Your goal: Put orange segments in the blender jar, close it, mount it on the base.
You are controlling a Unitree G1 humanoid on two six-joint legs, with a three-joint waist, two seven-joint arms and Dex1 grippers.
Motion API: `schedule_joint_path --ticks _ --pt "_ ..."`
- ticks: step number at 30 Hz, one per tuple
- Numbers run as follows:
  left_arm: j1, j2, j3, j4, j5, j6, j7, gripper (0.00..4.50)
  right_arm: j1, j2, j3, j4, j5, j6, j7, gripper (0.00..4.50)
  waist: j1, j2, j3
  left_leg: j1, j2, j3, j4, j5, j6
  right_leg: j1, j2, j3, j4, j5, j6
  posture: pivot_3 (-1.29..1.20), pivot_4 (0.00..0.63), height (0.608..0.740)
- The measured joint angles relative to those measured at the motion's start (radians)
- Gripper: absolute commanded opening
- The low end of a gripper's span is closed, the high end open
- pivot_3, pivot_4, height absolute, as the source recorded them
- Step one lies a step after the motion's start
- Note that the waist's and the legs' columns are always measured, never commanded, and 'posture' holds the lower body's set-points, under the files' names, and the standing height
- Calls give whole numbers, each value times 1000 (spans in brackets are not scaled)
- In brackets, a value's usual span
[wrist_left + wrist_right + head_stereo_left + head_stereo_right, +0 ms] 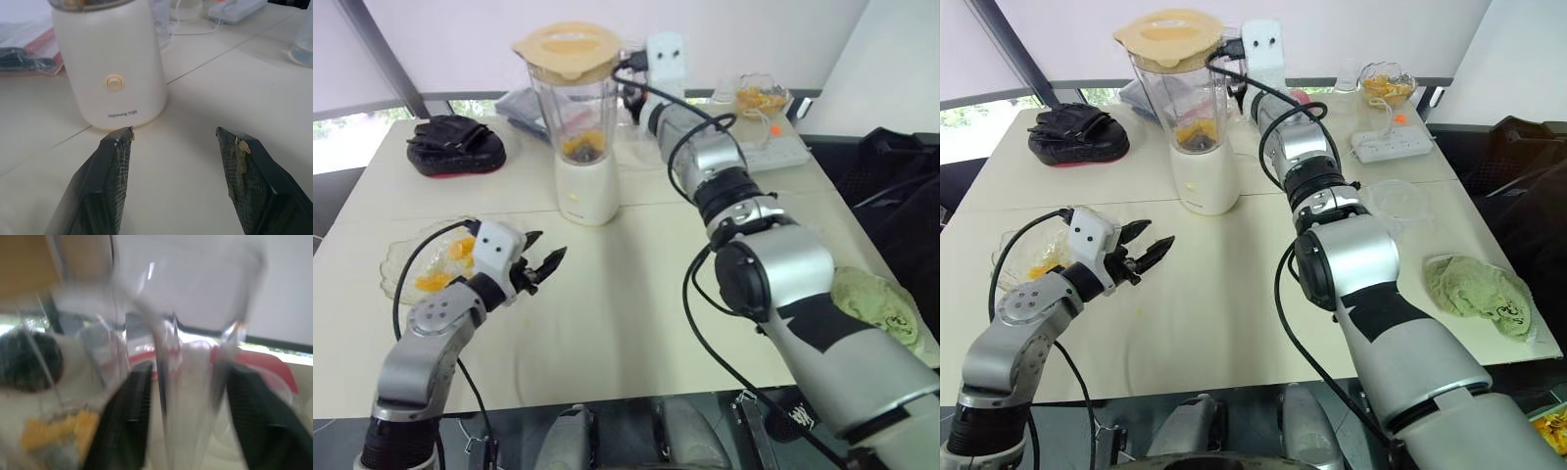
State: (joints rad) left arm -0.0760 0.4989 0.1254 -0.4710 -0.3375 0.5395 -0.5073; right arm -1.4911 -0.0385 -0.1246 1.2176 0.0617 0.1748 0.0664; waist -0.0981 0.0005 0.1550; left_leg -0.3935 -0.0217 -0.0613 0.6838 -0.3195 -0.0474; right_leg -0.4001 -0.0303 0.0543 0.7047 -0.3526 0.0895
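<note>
While the left claw (543,264) hangs low over the cream table (636,313), we find its two black fingers (117,166) spread wide with nothing between them. Pale pulp clings to both tips.

Straight ahead of this claw, across a strip of bare top, stands the white rounded blender base (110,73), its round button facing the claw. Seated upright on that base is the clear blender jar (578,108). A pale orange lid (568,49) caps it and sits flush on the rim. Orange segments (582,145) lie at the jar's bottom.

The right claw (190,367) is up to the right of the jar at its clear handle. We cannot tell whether it grips the handle or only stands about it.

Left of the left claw, just beside its wrist, a clear glass dish (389,269) holds more orange pieces and lies near the table's left edge. Further ahead and left of that claw, well apart from it, a black padded object (455,145) rests close to the far left corner.

To the right of the left claw the top is open up to the right forearm, and the near edge runs under the left arm. Beyond the right claw, toward the far right corner, we note a white power strip (1391,145) and a small glass bowl (1386,86) of orange pieces. A crumpled green cloth (1479,289) lies near the right edge.
</note>
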Motion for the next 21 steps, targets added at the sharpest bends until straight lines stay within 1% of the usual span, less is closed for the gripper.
schedule_joint_path --ticks 2,8,13,16,18,21 --pt "1 0 -7 0 1 0 -2 2849 12 -3 0 7 -2 7 0 4452 0 0 0 0 0 0 0 0 0 0 0 0 0 0 0 0 150 740" --pt "2 0 -23 0 1 0 -2 2849 20 -6 4 8 -10 8 5 4452 -5 0 0 0 0 0 -1 0 0 -1 1 0 0 0 0 0 150 740" --pt "3 0 -22 0 1 0 -2 2849 100 -7 12 0 -20 23 6 4452 1 0 0 0 0 0 0 0 0 0 0 0 0 0 0 0 150 740" --pt "-11 -6 -17 0 -11 4 3 2849 223 -13 30 -100 -21 57 37 4452 3 0 0 0 0 -1 0 0 0 2 0 -1 -1 0 0 0 150 740" --pt "-41 -29 10 -1 -50 17 14 2849 384 -24 48 -285 -11 117 102 4452 6 -1 0 0 0 -1 0 0 0 2 0 -1 -2 0 0 0 150 740" --pt "-64 -34 49 -10 -95 30 20 2849 653 -61 61 -644 62 247 212 4452 5 0 0 -1 0 -1 0 0 1 2 0 -1 -2 0 0 0 150 740"
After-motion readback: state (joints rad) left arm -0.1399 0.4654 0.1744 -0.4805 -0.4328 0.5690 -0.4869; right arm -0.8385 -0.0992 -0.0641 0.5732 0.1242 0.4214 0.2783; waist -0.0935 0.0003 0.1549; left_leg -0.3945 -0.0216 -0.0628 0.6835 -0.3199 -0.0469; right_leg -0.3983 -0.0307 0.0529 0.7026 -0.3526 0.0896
